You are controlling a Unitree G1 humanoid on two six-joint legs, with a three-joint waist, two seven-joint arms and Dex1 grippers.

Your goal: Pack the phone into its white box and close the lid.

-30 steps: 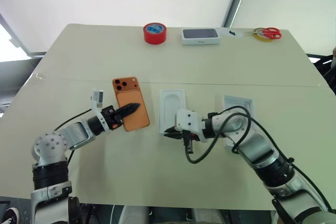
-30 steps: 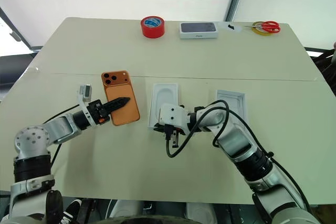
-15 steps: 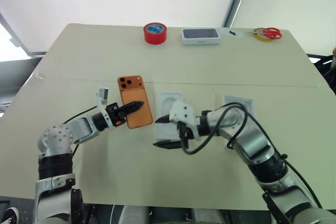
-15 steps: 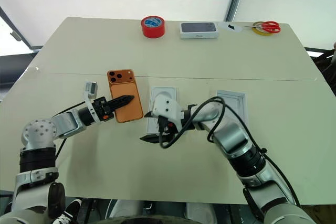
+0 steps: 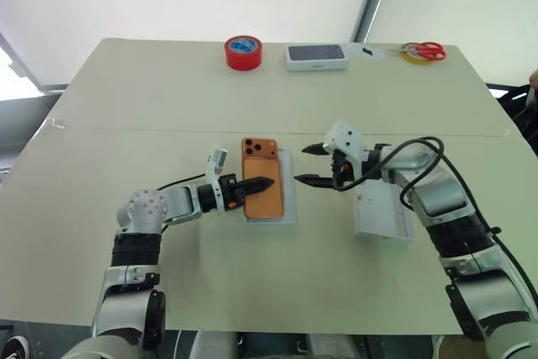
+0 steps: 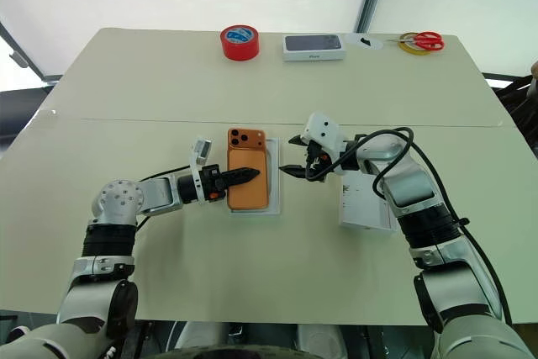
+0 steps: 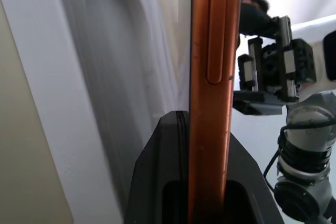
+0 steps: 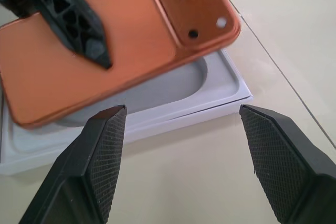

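Beige and broad, the bench (image 5: 168,98) stretches away from the robot under a pale, bright backdrop. Nearest the robot, the left end effector (image 5: 256,184) reaches in from the left, its two black fingers clamped on the phone (image 5: 266,189) — one finger lies across the orange back, and the left wrist view shows the phone's thin edge (image 7: 210,103) pinched between the fingers. The phone faces back-up, its camera cluster at the far corner, and sits over a white tray with a rounded recess (image 5: 288,208); in the right wrist view it is held a little above that recess and tilted, not seated in it.

Just to the right of the phone, the right end effector (image 5: 313,165) points toward it with its fingers spread wide apart and nothing between them. The right wrist view looks down between those two fingertips (image 8: 107,145) at the phone's lens corner (image 8: 191,3) and the tray's corner (image 8: 231,90) below.

Further right, partly under the right forearm, lies a second white rectangular piece (image 5: 380,214), flat on the bench — whether it is the box base or the lid I cannot tell.

Along the far edge sit a red roll of tape (image 5: 243,52), a closed white box with a dark top (image 5: 316,56), a small white item (image 5: 372,53) and red-handled scissors (image 5: 427,51) lying on a yellow ring.
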